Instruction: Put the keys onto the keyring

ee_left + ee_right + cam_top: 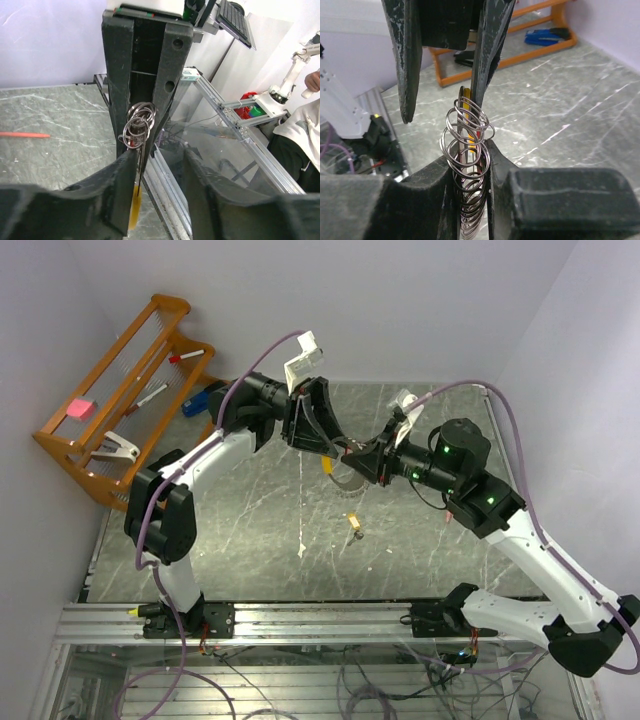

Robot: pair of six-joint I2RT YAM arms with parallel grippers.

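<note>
The right gripper (469, 157) clamps the keyring (467, 130) mid-air, the left gripper (159, 157) beside it part open, gripping nothing — 1 yellow-tagged key (354, 524) lies on the table (250, 530) below, toward the bases, about equally near both.

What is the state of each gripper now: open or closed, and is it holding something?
Left gripper: open, holding nothing, with the keyring beside one finger.
Right gripper: closed on the keyring.

No legible text, label or number (in any view)
</note>
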